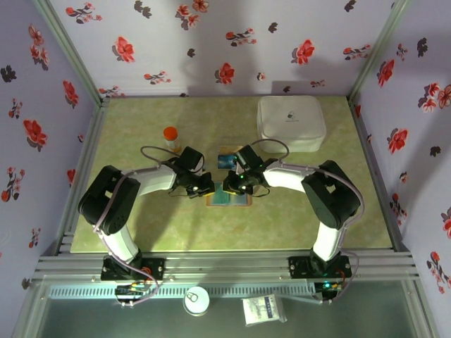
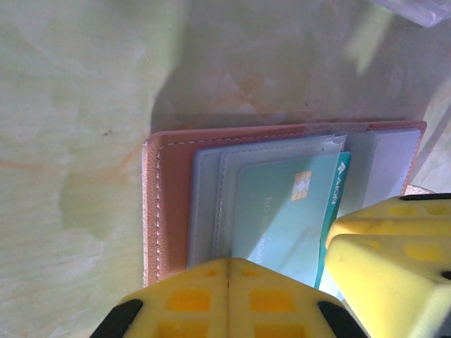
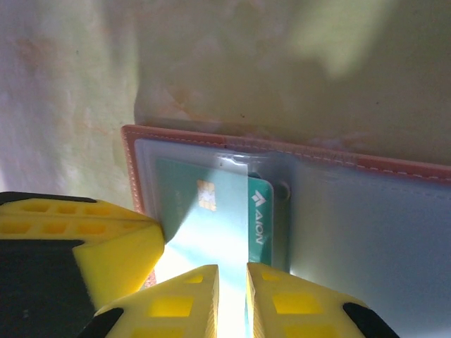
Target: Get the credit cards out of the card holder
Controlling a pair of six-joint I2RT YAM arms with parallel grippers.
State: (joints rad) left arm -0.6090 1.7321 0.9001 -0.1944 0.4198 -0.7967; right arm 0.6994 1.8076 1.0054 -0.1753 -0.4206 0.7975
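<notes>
The tan card holder (image 1: 244, 201) lies open on the table between both grippers. A teal card (image 2: 282, 211) with a gold chip sits in its clear sleeve, and a darker teal edge pokes out toward the fold. My left gripper (image 2: 229, 271) is shut with nothing in it, its tips on the holder's (image 2: 173, 204) left panel. My right gripper (image 3: 232, 282) hovers over the same card (image 3: 204, 225), its jaws a narrow gap apart. Another card, blue (image 1: 226, 160), lies loose on the table beyond the holder.
A big white rounded box (image 1: 291, 121) stands at the back right. Left of the loose card stands a small orange-capped bottle (image 1: 170, 138). Floral walls close the table in on three sides.
</notes>
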